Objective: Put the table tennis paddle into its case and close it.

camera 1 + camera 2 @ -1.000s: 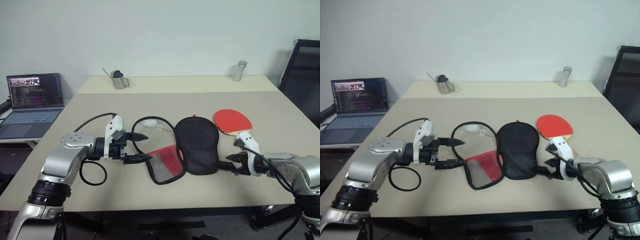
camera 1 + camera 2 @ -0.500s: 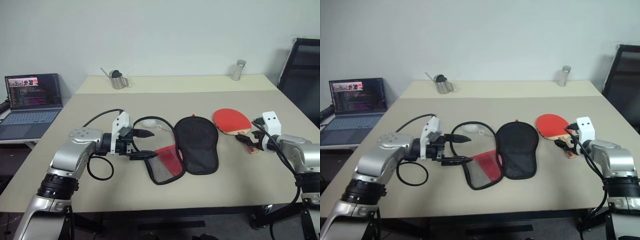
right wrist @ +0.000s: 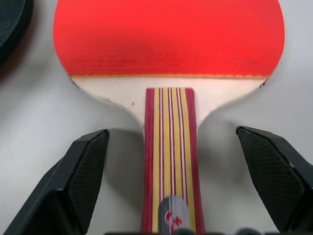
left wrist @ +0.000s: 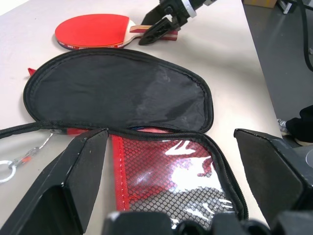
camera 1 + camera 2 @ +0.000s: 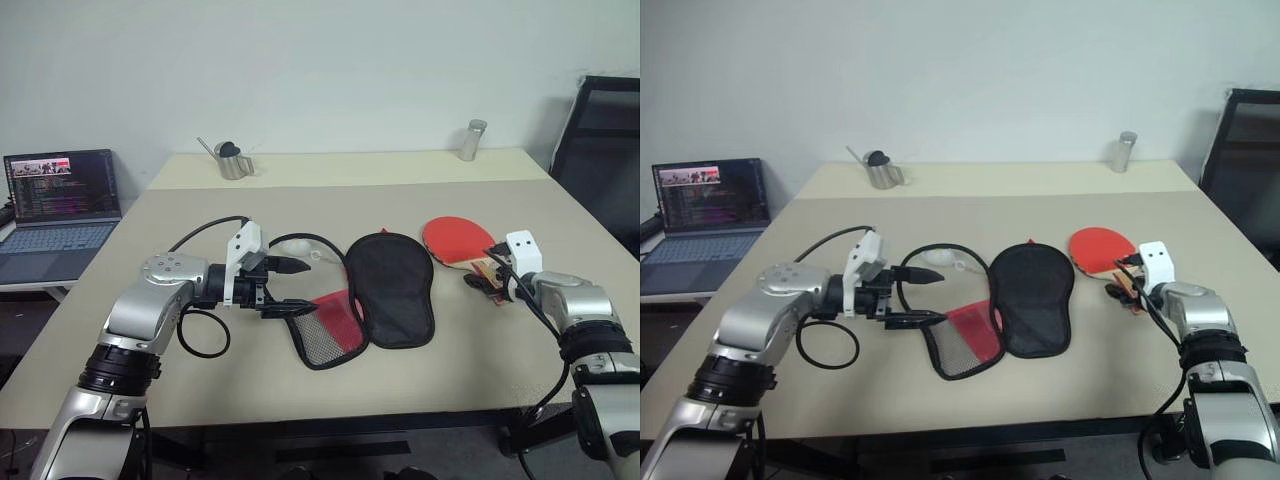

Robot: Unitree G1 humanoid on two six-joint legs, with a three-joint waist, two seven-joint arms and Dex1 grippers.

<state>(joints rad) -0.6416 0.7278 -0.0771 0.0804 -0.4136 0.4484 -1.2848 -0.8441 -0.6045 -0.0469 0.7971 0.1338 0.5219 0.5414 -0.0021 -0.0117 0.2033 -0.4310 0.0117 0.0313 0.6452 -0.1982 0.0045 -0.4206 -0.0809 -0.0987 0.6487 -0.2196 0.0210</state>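
So the right gripper (image 3: 171, 196) has its jaws spread wide with nothing between them but air, one chunky black textured finger (image 3: 78, 181) on each side of the table tennis paddle's handle, not touching it. The table tennis paddle (image 5: 458, 240) lies flat on the bench (image 5: 560, 320). It's got a smooth round red rubber face, a pale bare wood shoulder, and a handle striped yellow and dark red with a small grey badge near the butt. From the head camera it sits around 3 o'clock of the case, handle pointing back toward the right gripper.

The left gripper (image 5: 290, 288) also has its jaws apart and empty, pointing sideways at the case from about 9 o'clock. One black finger (image 4: 73, 181) sits just beside the zipper rim; can't tell if it actually touches.

The case (image 5: 370, 300) is lying unzipped and folded open in the middle of the bench. One flap is plain matte black fabric, paddle shaped. The other is red with a black mesh pocket that looks shiny under the mesh. A black zipper runs around the rim.

Further out: the left arm's black cord loop (image 5: 300, 250) at roughly 9 o'clock of the case, a small metal pitcher (image 5: 233, 160) and a metal cylinder (image 5: 472, 140) at the far edge, an open laptop (image 5: 55, 210) way off at 9 o'clock, and a black chair (image 5: 600, 140) at 2 o'clock.
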